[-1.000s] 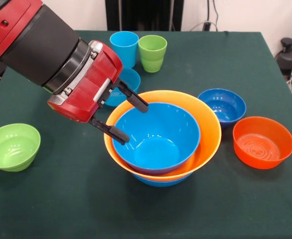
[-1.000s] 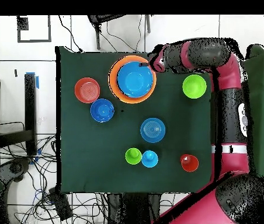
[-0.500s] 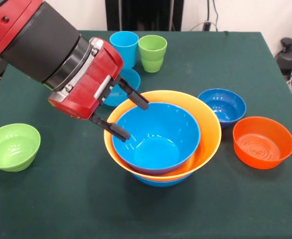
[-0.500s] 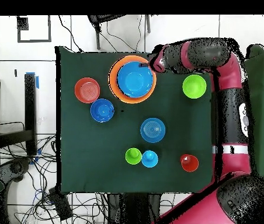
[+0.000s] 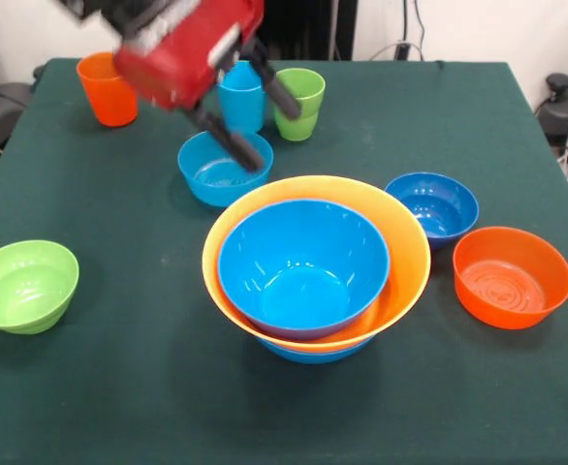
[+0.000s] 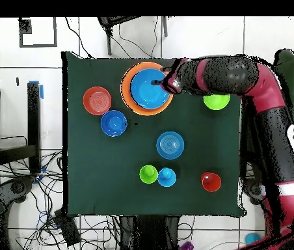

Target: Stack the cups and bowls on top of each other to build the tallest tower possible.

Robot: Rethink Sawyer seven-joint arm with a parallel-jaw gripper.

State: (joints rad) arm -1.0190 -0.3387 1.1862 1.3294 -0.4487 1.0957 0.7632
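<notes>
The tower (image 5: 303,266) is a bright blue bowl nested in the wide yellow-orange bowl (image 5: 412,254), which sits in another blue bowl; it also shows in the overhead view (image 6: 148,88). My gripper (image 5: 274,138) is open and empty, raised high above the tower; in the overhead view it (image 6: 162,81) hangs over the tower's right rim. The medium light blue bowl (image 5: 211,176), dark blue bowl (image 5: 431,206), orange bowl (image 5: 512,276) and lime green bowl (image 5: 24,286) stand apart. The orange cup (image 5: 108,89), light blue cup (image 5: 240,102) and lime green cup (image 5: 303,105) stand at the far side.
The dark green tablecloth (image 5: 119,387) covers the table. In the overhead view my arm (image 6: 240,75) crosses above the lime green bowl (image 6: 216,101) and hides part of it. Cables lie on the floor round the table.
My gripper has risen from the tower's left rim and drawn back toward the cups, still open and empty. The orange cup now shows. The bowls have not moved.
</notes>
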